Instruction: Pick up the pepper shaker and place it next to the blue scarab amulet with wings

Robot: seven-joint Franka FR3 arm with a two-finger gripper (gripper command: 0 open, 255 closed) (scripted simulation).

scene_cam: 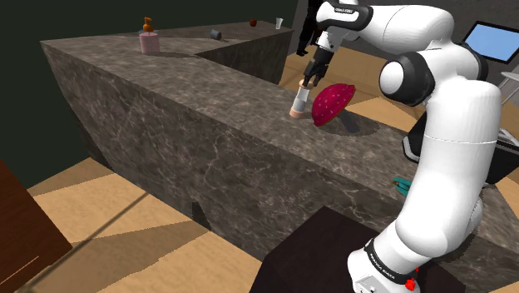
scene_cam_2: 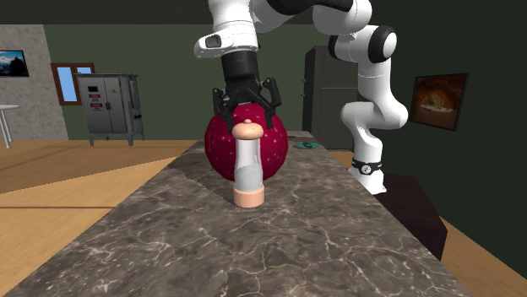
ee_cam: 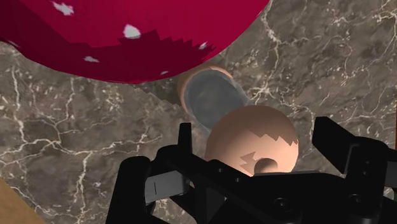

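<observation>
Probably light, stiff and slick, the pepper shaker (scene_cam_2: 248,164) stands on the counter (scene_cam_2: 253,249) at six o'clock of the red dome (scene_cam_2: 275,153); the end effector (scene_cam_2: 247,107) hangs wide over its cap. Best clasp the clear middle.

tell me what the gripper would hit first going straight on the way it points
The shaker: the gripper points down at its rounded cap, with open fingers either side. Probably the cap meets the palm before the fingers reach the counter.

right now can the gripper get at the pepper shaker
Probably yes: the gripper hangs open just above the pepper shaker, fingers either side of its cap; the red spotted dome sits close beside, not between.
</observation>
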